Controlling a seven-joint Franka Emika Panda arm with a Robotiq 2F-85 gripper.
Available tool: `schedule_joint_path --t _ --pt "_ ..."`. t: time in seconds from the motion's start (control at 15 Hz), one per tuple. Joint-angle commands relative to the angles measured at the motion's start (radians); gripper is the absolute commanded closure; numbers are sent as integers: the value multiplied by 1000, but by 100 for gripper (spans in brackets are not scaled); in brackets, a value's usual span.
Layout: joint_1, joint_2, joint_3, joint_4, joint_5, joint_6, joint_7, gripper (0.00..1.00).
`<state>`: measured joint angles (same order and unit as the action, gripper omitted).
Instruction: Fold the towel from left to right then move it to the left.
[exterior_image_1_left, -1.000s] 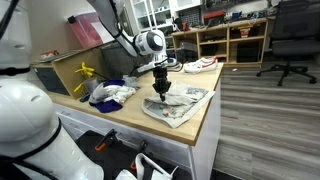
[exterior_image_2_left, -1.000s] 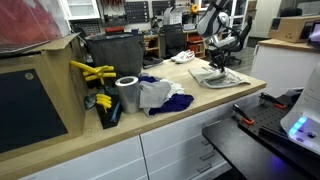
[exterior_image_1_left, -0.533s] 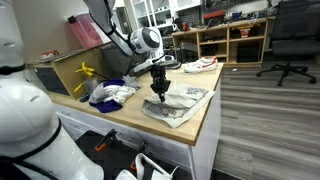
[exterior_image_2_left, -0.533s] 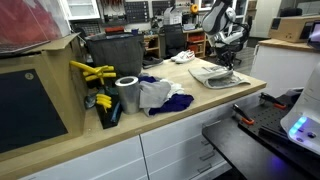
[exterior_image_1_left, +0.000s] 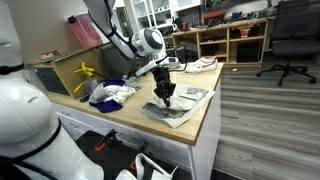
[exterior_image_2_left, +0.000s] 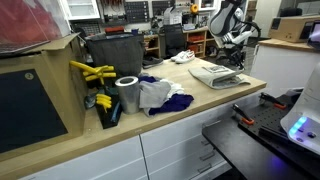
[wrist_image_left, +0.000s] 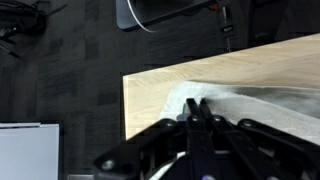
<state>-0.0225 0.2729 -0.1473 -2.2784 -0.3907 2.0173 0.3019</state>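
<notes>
A grey-white patterned towel lies crumpled near the end of the wooden table; it shows in both exterior views. My gripper is down at the towel, fingers pressed together on a raised fold of it. In an exterior view the gripper sits over the towel's far side. In the wrist view the shut fingertips pinch the towel near the table's corner, with dark floor beyond the edge.
A heap of blue and white cloths lies mid-table beside a metal cylinder. Yellow tools and a dark bin stand behind. The table edge is close beside the towel.
My gripper has moved sideways across the towel toward the table's end, staying shut and dragging a fold of the towel with it. The cloth heap has not moved.
</notes>
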Motion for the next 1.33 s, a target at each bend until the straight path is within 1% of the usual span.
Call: schedule_joint_path --t 0.0,0.33,0.4,0.47,0.67,1.0,1.07,1.13,1.27 --pt "-7 -57 -6 -63 -40 -21 -3 99" --pt "-7 -59 -2 -96 -68 -25 -1 99" --pt "-6 -60 -2 -101 -69 -25 2 73" --pt "-6 -60 -1 -102 -70 -24 2 71" --pt "-4 -60 4 -101 -68 -22 2 51" --pt "-2 -69 13 -98 -66 -21 0 13" --pt "-1 -72 15 -98 -65 -21 -1 5" --pt "0 -74 16 -98 -67 -22 -1 1" --pt "4 -78 17 -97 -73 -31 -7 0"
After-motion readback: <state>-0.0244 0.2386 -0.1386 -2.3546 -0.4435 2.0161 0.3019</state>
